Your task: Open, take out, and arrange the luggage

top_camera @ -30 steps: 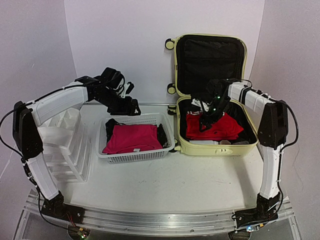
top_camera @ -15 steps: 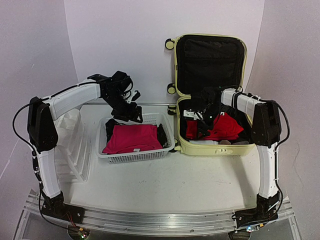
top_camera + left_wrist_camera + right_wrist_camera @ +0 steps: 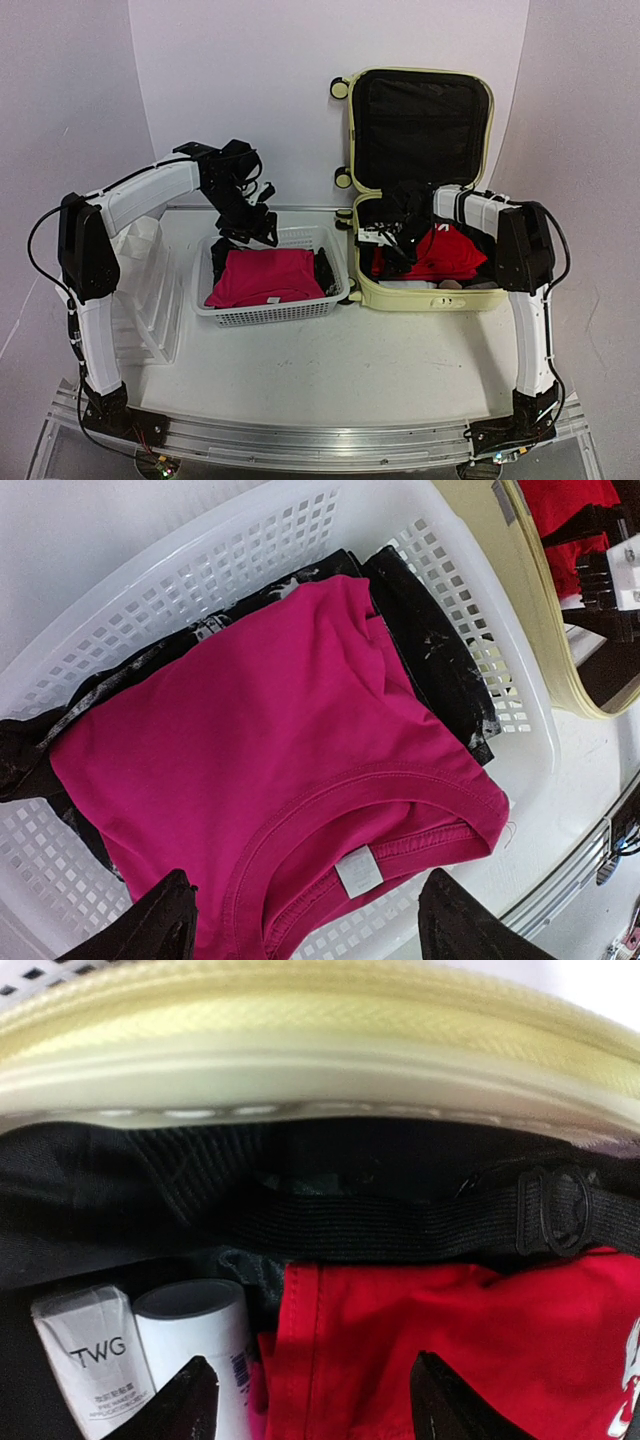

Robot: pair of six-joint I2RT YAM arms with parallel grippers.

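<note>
The luggage [image 3: 420, 296] is a pale yellow suitcase lying open at the back right, with its black-lined lid [image 3: 420, 120] standing up. My right gripper [image 3: 388, 240] reaches into the left side of its lower half. It is open, and its jaws [image 3: 315, 1400] straddle the folded edge of a red garment [image 3: 450, 1340]. The luggage rim [image 3: 300, 1050] and a black elastic strap [image 3: 400, 1225] lie just beyond. My left gripper [image 3: 250, 225] hangs open over the white mesh basket [image 3: 270, 312], above the collar of a pink shirt [image 3: 280, 730].
Beside the red garment stand a white tube [image 3: 200, 1350] and a small box marked TWG [image 3: 95, 1360]. A black garment [image 3: 430, 650] lies under the pink shirt in the basket [image 3: 200, 570]. A white drawer organiser [image 3: 140, 290] stands at the left.
My right gripper has slid left inside the luggage, toward its left wall, and its jaws have narrowed somewhat. The left arm has swung, bringing its gripper lower over the basket's back.
</note>
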